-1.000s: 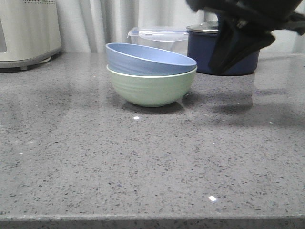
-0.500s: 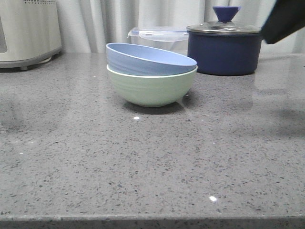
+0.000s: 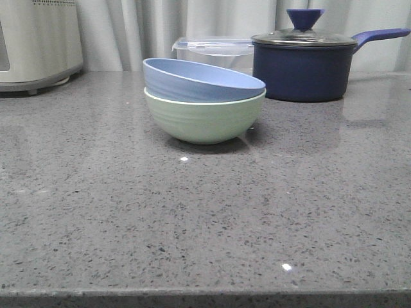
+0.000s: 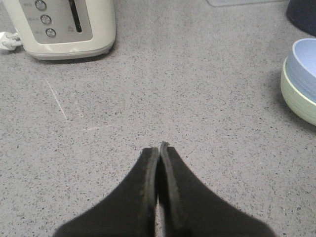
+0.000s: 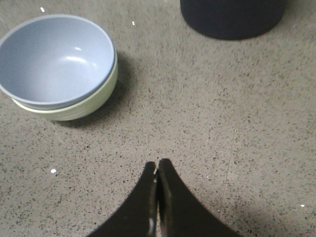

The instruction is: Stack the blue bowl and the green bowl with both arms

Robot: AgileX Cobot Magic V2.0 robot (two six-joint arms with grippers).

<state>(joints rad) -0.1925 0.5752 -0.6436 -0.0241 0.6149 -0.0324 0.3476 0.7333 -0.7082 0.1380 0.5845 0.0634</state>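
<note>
**Two bowls nested, both arms out of the way**

Two bowls sit as one stack on the grey speckled counter [image 3: 205, 218], a little left of centre and towards the far side. The blue bowl [image 3: 199, 80] rests inside the green bowl [image 3: 204, 119], tilted, its left rim riding higher than its right, so it is not seated level. Behind them stand a clear lidded container [image 3: 215, 50] and a dark navy saucepan [image 3: 302, 64] with its lid on; a white appliance [image 3: 38, 42] sits at the far left.

What has changed is where both arms are. A second ago the right arm's dark bulk hung in front of the saucepan, just right of the bowls; half a second ago only a corner of it showed at the far right edge; now the front view shows no arm at all. The stack has not shifted through any of this.

From the wrist cameras, the left gripper [image 4: 159, 148] hangs over bare counter with its fingers pressed together on nothing, the bowls well off to one side. The right gripper [image 5: 157, 165] is likewise closed and empty, the stack apart from it.

My reading: the stacking is done and the arms have retreated. The tilt is the only blemish.
</note>
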